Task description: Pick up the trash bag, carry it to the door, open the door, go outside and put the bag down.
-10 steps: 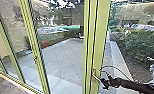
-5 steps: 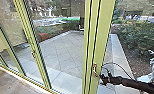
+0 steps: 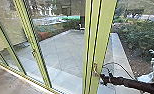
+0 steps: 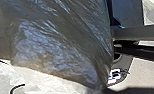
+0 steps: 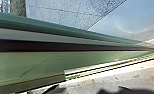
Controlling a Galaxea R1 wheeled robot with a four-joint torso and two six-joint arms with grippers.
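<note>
While the black right hand [image 3: 103, 78], open or closed I cannot tell, sits just right of the metal handle [image 3: 95, 69] on the green-framed door [image 3: 102, 37], the grey plastic trash bag [image 4: 60, 53] shows close in the left wrist view.

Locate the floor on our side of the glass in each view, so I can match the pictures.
Head view: the floor is at lower left, on the near side of the green frame.
Left wrist view: pale ground past the trash bag, probably that floor.
Right wrist view: across the green frame from the outdoor paving.
Shared landmark, head and right wrist: the green frame.
</note>
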